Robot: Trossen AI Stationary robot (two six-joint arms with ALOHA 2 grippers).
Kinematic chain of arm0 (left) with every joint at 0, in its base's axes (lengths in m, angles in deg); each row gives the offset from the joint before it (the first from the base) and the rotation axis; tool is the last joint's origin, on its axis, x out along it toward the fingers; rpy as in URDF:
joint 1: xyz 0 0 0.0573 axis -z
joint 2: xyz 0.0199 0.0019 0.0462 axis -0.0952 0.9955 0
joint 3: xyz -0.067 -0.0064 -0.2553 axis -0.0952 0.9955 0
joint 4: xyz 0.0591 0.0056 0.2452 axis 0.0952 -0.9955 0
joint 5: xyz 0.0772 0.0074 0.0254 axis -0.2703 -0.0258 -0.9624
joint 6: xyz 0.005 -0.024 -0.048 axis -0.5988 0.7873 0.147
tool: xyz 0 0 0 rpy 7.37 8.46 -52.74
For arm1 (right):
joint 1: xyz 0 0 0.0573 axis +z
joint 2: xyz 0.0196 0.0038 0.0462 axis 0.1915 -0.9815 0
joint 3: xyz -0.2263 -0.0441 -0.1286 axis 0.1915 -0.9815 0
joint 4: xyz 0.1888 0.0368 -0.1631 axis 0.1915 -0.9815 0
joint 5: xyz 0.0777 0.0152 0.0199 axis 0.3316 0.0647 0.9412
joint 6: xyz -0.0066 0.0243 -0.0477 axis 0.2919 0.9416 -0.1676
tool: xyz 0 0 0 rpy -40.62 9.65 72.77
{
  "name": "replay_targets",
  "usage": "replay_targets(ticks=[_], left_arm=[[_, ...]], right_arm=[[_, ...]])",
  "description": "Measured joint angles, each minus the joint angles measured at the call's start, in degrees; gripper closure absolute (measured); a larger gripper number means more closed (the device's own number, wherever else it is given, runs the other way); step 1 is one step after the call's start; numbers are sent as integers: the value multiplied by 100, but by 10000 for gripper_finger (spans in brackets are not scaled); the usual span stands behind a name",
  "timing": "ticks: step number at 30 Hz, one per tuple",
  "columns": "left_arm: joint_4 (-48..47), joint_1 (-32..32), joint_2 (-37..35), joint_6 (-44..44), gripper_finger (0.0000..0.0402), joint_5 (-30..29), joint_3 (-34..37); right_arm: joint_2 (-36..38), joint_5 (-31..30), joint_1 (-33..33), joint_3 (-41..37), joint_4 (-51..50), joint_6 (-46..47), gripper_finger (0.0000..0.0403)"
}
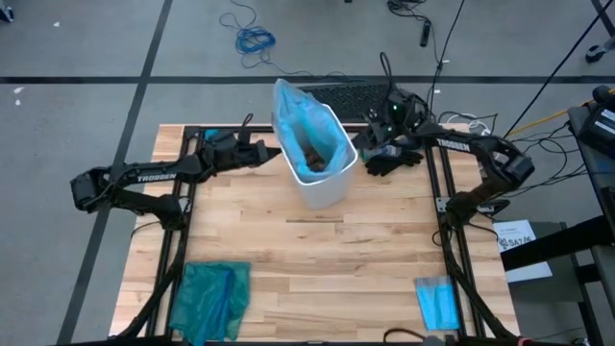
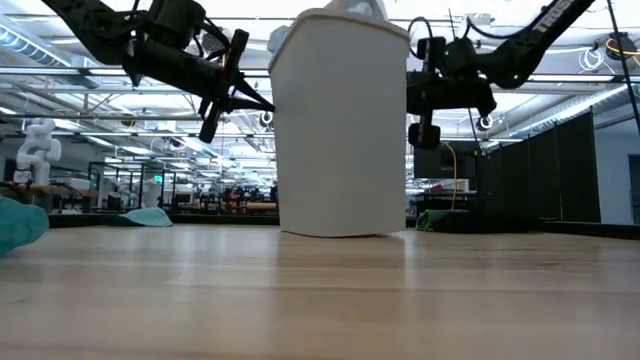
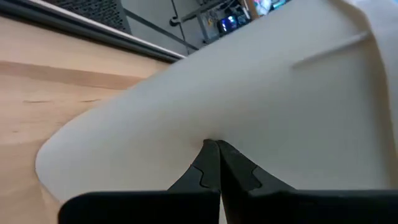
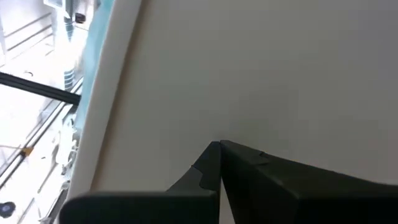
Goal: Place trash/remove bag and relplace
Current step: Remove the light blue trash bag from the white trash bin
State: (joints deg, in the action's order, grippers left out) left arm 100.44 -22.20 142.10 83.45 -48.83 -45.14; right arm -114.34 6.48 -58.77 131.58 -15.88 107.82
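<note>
Only overhead: trash (image 1: 312, 156) inside bag (image 1: 306, 125).

Table (image 1: 317, 259): pale wood planks, smooth, low sheen, centre of the high view.
Bin (image 1: 322, 183): white plastic, smooth, matt, upper centre.
Bag (image 1: 306, 130): thin translucent light-blue plastic film, crinkly, lining the bin.
Trash (image 1: 313, 156): brown crumpled paper, rough, inside the bag.
Teal bag (image 1: 211, 298): darker green plastic film, wrinkled, lower left.
Folded sheet (image 1: 439, 303): flat blue plastic, lower right.
Left gripper (image 3: 214, 149): dark matt plastic fingers.
</note>
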Motion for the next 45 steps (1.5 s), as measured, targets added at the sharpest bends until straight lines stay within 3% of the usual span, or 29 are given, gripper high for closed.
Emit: replay_targets(ticks=[7,15,20,25,34,38,45], left_arm=[[44,-149,0,-161,402,349,0],[188,-158,-133,-373,402,1020,-15],[181,-269,-402,-518,402,1307,-15],[156,-362,-761,-600,402,1431,-15],[114,-778,-1584,-1595,397,1245,-46],[97,-891,-1555,-2244,360,1558,-216],[118,-955,-1157,-3165,258,1559,-602]], right_arm=[[439,-673,372,-400,-171,48,403],[1439,-2502,278,-608,-988,-152,403],[2076,-3060,200,-608,-1431,-277,403],[2378,-3128,198,-608,-1474,-273,403],[2730,-3217,197,-608,-1465,-300,403],[2736,-3255,197,-608,-1412,-257,403],[2735,-3198,240,-608,-1290,-111,400]])
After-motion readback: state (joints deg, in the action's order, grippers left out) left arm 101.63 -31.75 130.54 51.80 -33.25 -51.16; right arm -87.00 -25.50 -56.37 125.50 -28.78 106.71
